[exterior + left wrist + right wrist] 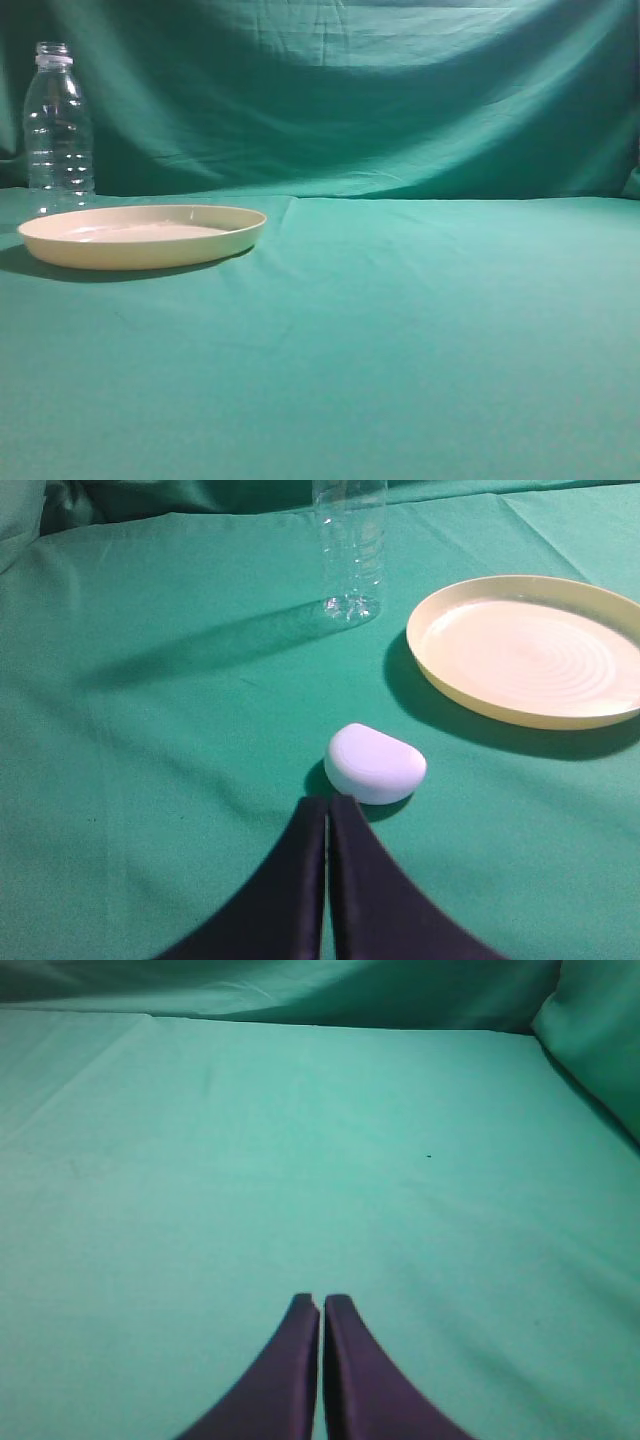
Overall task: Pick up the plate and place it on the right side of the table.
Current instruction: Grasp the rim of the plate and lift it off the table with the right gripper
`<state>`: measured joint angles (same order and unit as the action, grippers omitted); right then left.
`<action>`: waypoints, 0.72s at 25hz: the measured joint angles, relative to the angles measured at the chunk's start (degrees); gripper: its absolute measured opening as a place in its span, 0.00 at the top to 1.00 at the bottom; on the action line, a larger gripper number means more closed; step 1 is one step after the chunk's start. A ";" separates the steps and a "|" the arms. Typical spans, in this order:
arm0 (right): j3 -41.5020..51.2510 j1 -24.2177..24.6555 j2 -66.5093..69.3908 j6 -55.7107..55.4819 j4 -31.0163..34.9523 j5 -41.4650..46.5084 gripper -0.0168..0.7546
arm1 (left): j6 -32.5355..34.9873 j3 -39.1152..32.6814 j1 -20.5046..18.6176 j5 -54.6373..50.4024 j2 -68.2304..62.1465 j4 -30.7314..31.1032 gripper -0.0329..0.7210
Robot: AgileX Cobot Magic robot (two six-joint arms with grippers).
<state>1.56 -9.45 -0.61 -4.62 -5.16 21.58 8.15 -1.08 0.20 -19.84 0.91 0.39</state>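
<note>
Left pincer (327, 805) clenched, empty; right pincer (321, 1305) likewise. Plate (530, 650) sits ahead-right of the left one, soap-like lump (375, 764) just ahead, bottle (350, 545) beyond. Risk: reaching in nudges the lump or topples the bottle.

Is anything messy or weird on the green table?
Nothing is spilled or broken. The plate lies flat and the bottle stands upright. One small oddity: a white rounded object lies near the left gripper, and it appears only in the left wrist view.

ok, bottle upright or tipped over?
Upright. The bottle stands on its base on the table behind the plate, neck up.
</note>
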 joint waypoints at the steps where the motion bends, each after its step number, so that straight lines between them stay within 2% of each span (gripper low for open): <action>1: 0.00 0.00 0.00 0.00 0.00 0.00 0.98 | 0.00 0.00 0.00 0.00 0.00 0.00 0.96; 18: 0.00 0.00 0.00 0.00 -0.24 0.00 0.98 | 0.00 0.00 0.00 0.00 0.00 0.00 0.96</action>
<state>1.56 -9.45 -0.61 -4.62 -5.40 21.58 8.15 -1.08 0.20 -19.84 0.91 0.39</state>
